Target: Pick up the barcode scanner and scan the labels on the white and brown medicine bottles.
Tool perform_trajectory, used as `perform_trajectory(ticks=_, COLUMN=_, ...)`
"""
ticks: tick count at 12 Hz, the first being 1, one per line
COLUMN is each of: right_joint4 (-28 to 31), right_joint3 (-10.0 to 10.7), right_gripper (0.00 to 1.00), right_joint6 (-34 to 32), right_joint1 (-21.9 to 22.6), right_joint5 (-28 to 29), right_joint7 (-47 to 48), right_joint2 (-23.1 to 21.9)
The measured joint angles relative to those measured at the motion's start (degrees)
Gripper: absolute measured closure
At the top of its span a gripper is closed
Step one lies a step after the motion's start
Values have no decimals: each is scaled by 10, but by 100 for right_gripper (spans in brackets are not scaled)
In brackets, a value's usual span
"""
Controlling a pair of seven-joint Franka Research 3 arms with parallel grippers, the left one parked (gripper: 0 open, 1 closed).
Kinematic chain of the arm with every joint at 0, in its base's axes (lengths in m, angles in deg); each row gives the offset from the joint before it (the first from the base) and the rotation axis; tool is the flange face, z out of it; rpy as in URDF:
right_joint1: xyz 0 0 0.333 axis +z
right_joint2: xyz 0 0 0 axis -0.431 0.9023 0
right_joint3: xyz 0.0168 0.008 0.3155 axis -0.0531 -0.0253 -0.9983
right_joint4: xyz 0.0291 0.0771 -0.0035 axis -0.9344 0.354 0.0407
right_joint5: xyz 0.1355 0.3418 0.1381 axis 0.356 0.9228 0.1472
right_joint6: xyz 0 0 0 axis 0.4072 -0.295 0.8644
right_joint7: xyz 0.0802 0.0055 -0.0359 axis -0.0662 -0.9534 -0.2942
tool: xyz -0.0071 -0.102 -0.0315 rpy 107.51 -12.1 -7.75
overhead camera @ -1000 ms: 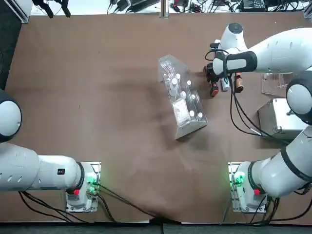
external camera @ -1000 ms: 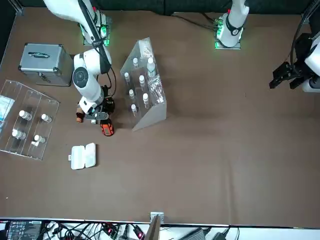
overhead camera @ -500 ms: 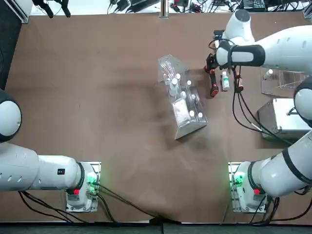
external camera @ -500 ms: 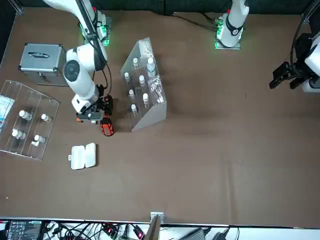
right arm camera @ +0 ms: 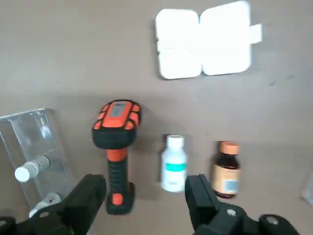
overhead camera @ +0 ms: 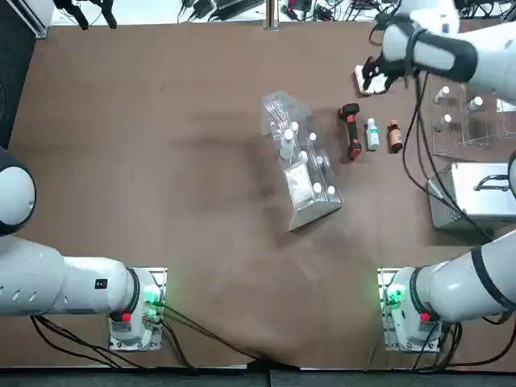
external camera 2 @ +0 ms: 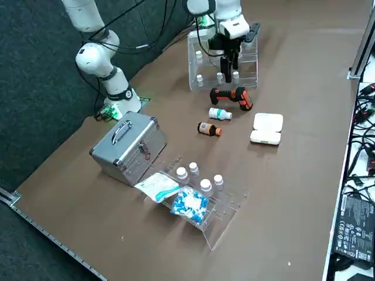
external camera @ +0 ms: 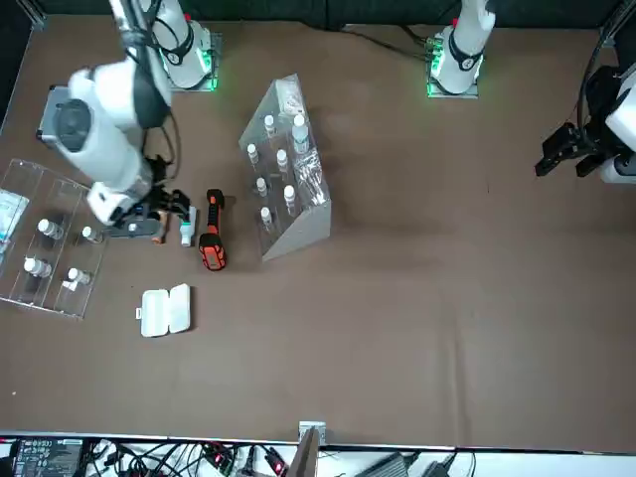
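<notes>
I work in what looks like a robotics lab: clear plastic racks of white-capped vials (external camera 2: 206, 186), a silver metal case (external camera 2: 130, 146), tangled black cables (external camera 2: 364, 137).

A brown table (overhead camera: 193, 201) spreads beneath the right gripper (right arm camera: 145, 186). From its wrist, the black-and-orange barcode scanner (right arm camera: 117, 142) and white bottle (right arm camera: 174, 166) lie between the parted jaws' lines; the brown bottle (right arm camera: 226, 174) lies just outside them. The open white case (right arm camera: 178, 44) sits beyond the fingertips. Clear racks (overhead camera: 314, 205) flank the jaws; a silver case (overhead camera: 472, 197) rests baseward, to their right.
</notes>
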Motion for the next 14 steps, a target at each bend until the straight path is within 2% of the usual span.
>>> perform_trajectory(ticks=4, right_joint4=-104, right_joint3=2, right_gripper=0, right_joint6=-144, right_joint1=-67, right_joint5=0, right_joint7=-85, right_joint2=-9)
perform_trajectory(ticks=8, right_joint4=-145, right_joint3=3, right_gripper=0, right_joint6=-192, right_joint1=-103, right_joint5=0, right_joint7=-110, right_joint2=-19)
perform_trajectory(ticks=11, right_joint4=-168, right_joint3=3, right_gripper=0, right_joint6=-217, right_joint1=-106, right_joint5=0, right_joint7=-110, right_joint2=-31)
perform_trajectory(ticks=14, right_joint4=-208, right_joint3=7, right_gripper=0, right_joint6=-275, right_joint1=-107, right_joint5=0, right_joint7=-109, right_joint2=-34)
